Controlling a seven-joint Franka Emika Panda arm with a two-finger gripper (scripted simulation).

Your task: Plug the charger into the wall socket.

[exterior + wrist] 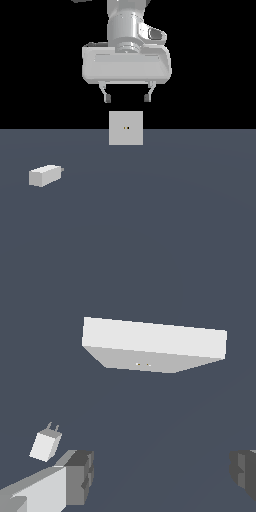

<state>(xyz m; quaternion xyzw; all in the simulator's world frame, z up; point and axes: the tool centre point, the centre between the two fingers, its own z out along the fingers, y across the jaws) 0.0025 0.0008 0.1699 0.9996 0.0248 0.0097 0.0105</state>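
Observation:
The charger (44, 175), a small pale block with short dark prongs at one end, lies on the grey floor at the exterior view's left. In the wrist view the charger (45, 444) shows its two prongs and rests close to one finger. The wall socket (126, 128) is an upright light-grey square plate with a tiny hole mark at its centre, standing mid-scene; the wrist view shows the wall socket (152, 345) from above. My gripper (126, 97) hangs open just above the plate, holding nothing. One of its fingertips (80, 476) is dark grey.
A flat dark grey floor (175, 200) spreads around both objects. Above its far edge the background is black. No other objects show.

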